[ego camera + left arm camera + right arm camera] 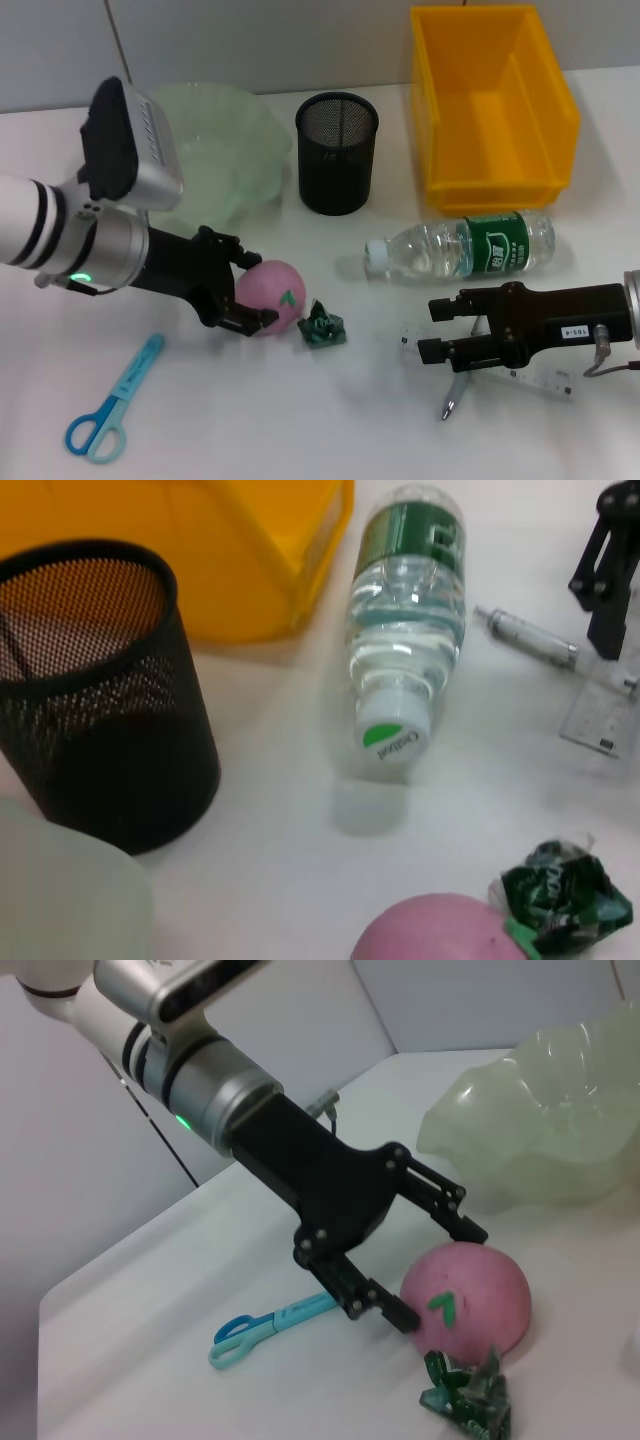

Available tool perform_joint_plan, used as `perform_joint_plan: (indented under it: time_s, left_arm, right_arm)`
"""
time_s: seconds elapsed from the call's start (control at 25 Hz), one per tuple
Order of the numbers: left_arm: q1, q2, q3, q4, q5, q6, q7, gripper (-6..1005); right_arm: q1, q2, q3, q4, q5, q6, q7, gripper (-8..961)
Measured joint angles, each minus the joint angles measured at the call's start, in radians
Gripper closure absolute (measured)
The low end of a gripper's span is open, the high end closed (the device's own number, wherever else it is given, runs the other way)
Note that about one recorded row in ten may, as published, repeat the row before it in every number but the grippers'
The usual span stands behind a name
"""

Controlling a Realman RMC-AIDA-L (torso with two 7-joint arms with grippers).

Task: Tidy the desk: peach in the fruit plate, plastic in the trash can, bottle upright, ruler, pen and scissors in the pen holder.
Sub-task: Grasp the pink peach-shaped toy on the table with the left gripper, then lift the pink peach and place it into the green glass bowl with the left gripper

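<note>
The pink peach (272, 296) (475, 1295) rests on the table. My left gripper (250, 290) (442, 1275) is open, its fingertips straddling the peach's near side. Crumpled green plastic (324, 326) (565, 895) lies just beside the peach. The bottle (470, 248) (405, 630) lies on its side. My right gripper (437, 328) hangs open and empty over the clear ruler (530, 378) (600, 715) and the pen (452, 395) (525, 635). Blue scissors (110, 400) (270, 1320) lie at the front left. At the back stand the pale green fruit plate (225, 160), black mesh pen holder (337, 152) and yellow trash can (490, 100).
The pen holder (100, 680) stands between the fruit plate (540, 1130) and the trash can (200, 550), with the bottle's cap pointing left past its front. The table's left edge shows in the right wrist view beyond the scissors.
</note>
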Motion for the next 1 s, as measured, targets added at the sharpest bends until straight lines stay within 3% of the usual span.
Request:
perform_joint_plan:
  time_s: [0.2, 0.48, 0.76, 1.0]
  left_arm:
    - [-0.004, -0.004, 0.051, -0.035, -0.009, -0.059, -0.007, 338]
    - [0.014, -0.004, 0.049, -0.019, -0.033, -0.055, -0.019, 350]
    - [0.019, 0.001, 0.027, -0.015, -0.072, -0.004, -0.020, 537]
    - [0.028, 0.004, -0.054, -0.002, -0.102, 0.075, -0.025, 572]
  right_arm:
    - [0.001, -0.001, -0.003, 0.000, 0.000, 0.000, 0.000, 176]
    - [0.001, -0.002, -0.006, 0.000, 0.000, 0.000, 0.000, 176]
    - [0.001, -0.002, -0.007, 0.000, -0.001, 0.000, 0.002, 176]
    - [0.003, -0.003, -0.007, 0.000, -0.002, 0.000, 0.002, 176]
